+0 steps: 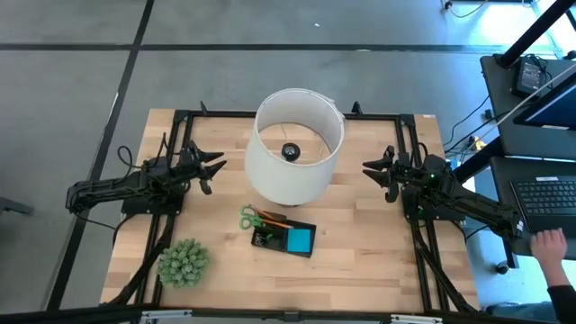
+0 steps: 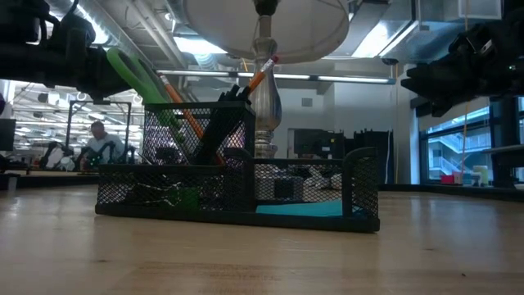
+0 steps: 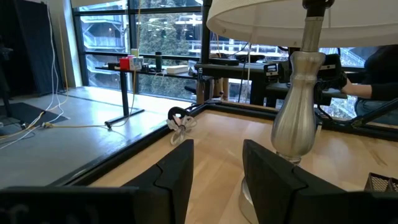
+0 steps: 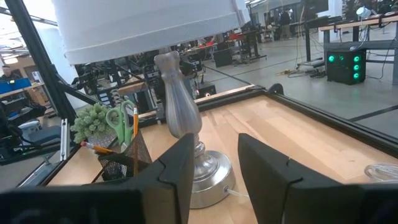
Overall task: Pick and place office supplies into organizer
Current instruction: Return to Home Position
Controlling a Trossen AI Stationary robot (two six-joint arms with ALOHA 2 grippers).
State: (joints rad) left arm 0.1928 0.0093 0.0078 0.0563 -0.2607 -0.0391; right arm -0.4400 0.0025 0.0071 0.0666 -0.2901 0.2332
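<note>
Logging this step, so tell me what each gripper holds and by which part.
Nothing is held. The left gripper and the right gripper are both open and empty, apart from the organizer, where the scissors and pad sit.

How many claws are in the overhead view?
2. The left claw hangs open left of the lamp; the right claw hangs open right of it. Neither holds anything.

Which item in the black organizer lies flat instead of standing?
The blue sticky-note pad: it lies flat in the low compartment, while the green-handled scissors and orange pencil stand leaning in the taller one.
</note>
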